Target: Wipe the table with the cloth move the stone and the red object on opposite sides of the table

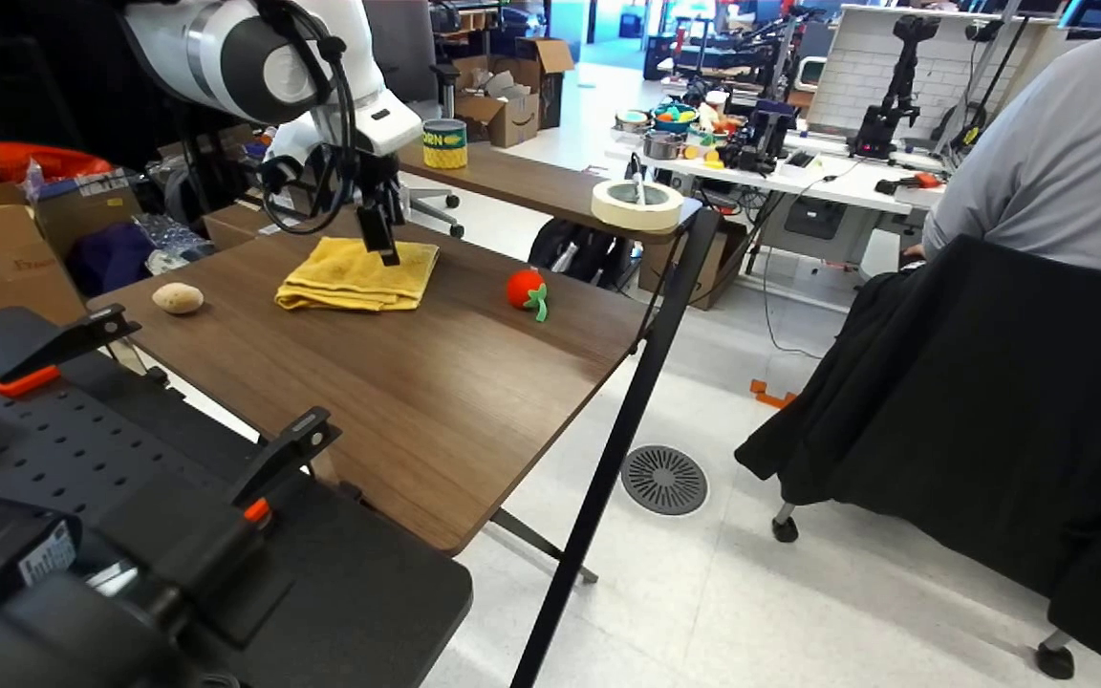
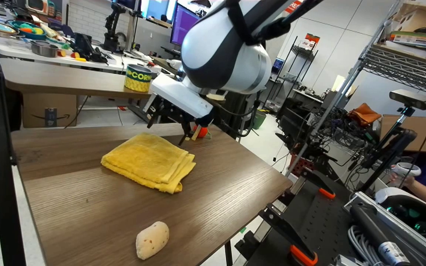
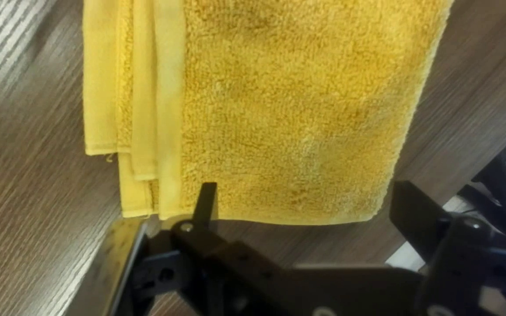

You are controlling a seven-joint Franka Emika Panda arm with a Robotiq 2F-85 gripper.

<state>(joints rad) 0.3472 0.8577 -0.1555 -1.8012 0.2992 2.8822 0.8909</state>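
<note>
Tan rounded stone (image 2: 152,240): near in an exterior view; a wide wipe could, we judge, push it off the brown wood-grain table (image 2: 216,195).
Folded yellow terry cloth (image 2: 148,162): mid-table; a shallow pinch might lift one layer.
Black two-fingered gripper (image 3: 303,197): spread wide, holding nothing; we cannot tell whether its tips touch cloth.
Round red green-stemmed object (image 2: 203,132): far right, partly hidden behind the gripper.

Bright light, pale glare on the table (image 2: 231,192), dark, slightly soft fingers (image 3: 415,215) in the wrist view

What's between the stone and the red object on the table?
The yellow cloth lies between the stone and the red object, seen in an exterior view.
</note>
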